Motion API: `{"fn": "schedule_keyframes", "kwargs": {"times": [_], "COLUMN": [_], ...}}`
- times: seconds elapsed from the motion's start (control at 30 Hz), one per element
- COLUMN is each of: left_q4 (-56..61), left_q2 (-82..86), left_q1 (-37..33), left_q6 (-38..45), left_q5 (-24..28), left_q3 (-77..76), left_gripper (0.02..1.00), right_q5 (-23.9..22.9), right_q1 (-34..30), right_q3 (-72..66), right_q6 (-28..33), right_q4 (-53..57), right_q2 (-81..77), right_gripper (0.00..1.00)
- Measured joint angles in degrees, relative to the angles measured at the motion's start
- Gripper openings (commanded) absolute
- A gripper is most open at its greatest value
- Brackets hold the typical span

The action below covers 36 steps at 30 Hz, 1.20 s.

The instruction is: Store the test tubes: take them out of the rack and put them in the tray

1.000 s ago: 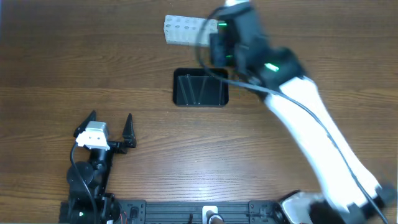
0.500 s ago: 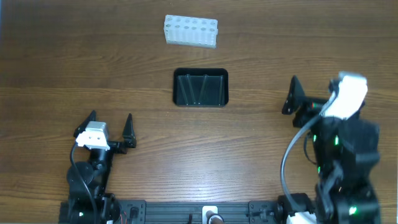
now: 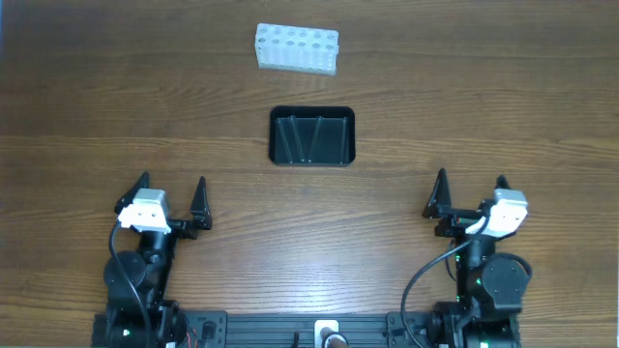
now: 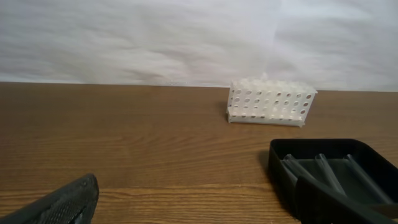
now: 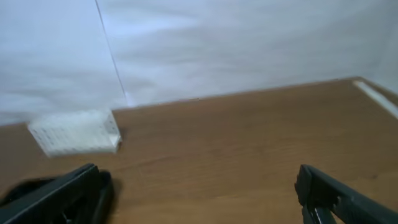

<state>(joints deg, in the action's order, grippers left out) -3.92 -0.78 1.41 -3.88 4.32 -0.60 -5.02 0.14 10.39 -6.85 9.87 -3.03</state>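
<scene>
The white test tube rack [image 3: 297, 48] stands at the far middle of the wooden table; I see no tubes standing up out of it. It also shows in the left wrist view as rack [image 4: 270, 102] and in the right wrist view as rack [image 5: 76, 132]. The black tray [image 3: 311, 136] sits just in front of it with clear test tubes [image 3: 309, 138] lying inside, also seen as tubes [image 4: 329, 174] in the tray [image 4: 280, 165]. My left gripper [image 3: 171, 196] rests open near the front left. My right gripper [image 3: 468, 195] rests open near the front right. Both hold nothing.
A white wall [image 4: 186, 37] backs the table's far edge. The table's right edge [image 5: 376, 93] shows in the right wrist view. Bare wood lies between the tray and both grippers.
The right arm has pulled back from over the rack and tray to the front right of the table, and now rests low with open fingers. The left arm has kept still.
</scene>
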Motion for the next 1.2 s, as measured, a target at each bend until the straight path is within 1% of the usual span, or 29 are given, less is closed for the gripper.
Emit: {"fn": "schedule_keyframes", "kwargs": {"times": [0.23,0.43,0.63,1.03,1.2], "left_q4": [0.0,0.0,0.0,0.0,0.0], "left_q2": [0.0,0.0,0.0,0.0,0.0], "left_q1": [0.0,0.0,0.0,0.0,0.0], "left_q6": [0.0,0.0,0.0,0.0,0.0], "left_q5": [0.0,0.0,0.0,0.0,0.0], "left_q3": [0.0,0.0,0.0,0.0,0.0], "left_gripper": [0.998,1.0,0.998,0.998,1.0], "right_q5": [-1.4,-2.3,-2.6,-2.2,-1.9], "right_q1": [2.4,2.8,5.3,3.6,2.5], "right_q3": [-8.9,-9.0,-9.2,-9.3,-9.4], "right_q6": [0.2,0.9,2.2,2.9,4.3], "right_q4": [-4.4,-5.2,-5.5,-5.7,-5.7], "right_q2": [0.3,0.3,0.3,1.1,1.5], "right_gripper": [0.991,0.993,0.991,0.993,0.991]}}
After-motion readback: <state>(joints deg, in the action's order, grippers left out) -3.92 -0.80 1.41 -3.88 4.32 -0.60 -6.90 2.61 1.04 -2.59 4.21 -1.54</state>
